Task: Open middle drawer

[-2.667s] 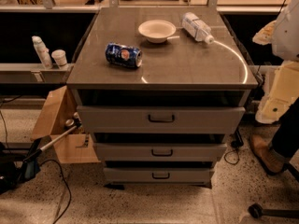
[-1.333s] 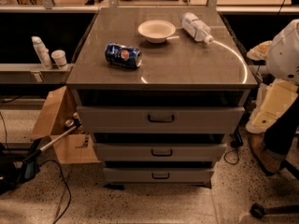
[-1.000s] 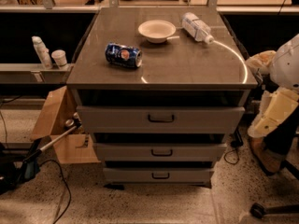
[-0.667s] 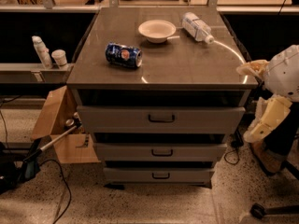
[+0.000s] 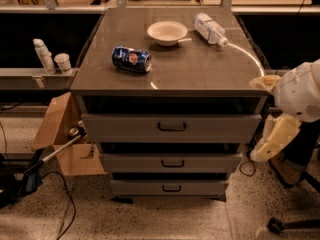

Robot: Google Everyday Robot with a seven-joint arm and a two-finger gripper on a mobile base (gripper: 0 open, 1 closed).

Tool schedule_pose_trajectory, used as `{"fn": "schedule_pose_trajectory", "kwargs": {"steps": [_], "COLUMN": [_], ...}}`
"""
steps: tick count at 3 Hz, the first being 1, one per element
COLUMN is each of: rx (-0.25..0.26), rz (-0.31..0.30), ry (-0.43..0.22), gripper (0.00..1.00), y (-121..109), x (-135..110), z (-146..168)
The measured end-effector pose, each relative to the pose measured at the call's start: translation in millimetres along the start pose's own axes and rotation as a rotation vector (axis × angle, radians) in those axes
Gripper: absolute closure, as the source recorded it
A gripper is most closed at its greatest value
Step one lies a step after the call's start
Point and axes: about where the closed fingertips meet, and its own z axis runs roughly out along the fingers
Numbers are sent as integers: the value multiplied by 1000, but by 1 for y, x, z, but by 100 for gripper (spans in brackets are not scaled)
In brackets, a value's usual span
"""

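1. Fingers (image 5: pixel 267 144) of the gripper (image 5: pixel 258 155) show as two separate cream pieces, one by the table's right edge and one lower down. They are spread.
2. The gripper hangs just off the right end of the top drawer, at about its height, and touches nothing.
3. The middle drawer looks shut. Its flat grey front lies between the wider top drawer (image 5: pixel 115 128) above it and the narrower bottom drawer (image 5: pixel 140 187) below it. Well above it, the surface (image 5: pixel 200 64) carries a can (image 5: pixel 131 59), a bowl (image 5: pixel 167 32) and a bottle (image 5: pixel 210 28).
4. I judge the drawer to be rigid metal that slides on runners; what it holds, and so how heavy it pulls, is hidden. The smooth front offers no grip, so the only hold is the small dark bar handle (image 5: pixel 173 163) at the drawer's centre. It probably needs pinching across the bar, followed by a straight pull outward.
5. The white rounded joint (image 5: pixel 300 91) sits above and to the right of the drawer, with the cream link slanting down from it towards the drawer's right end. To reach the handle, the gripper would need to swing left and turn to face the front.
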Motion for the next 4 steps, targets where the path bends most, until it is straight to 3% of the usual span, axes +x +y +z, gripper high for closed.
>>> {"fn": "schedule_pose_trajectory", "kwargs": {"steps": [3,4], "rx": [179,220], "rz": [70,89], "ry": [94,183], "gripper": [0,0], "y": [25,11], "x": [26,38], "z": [49,85]}}
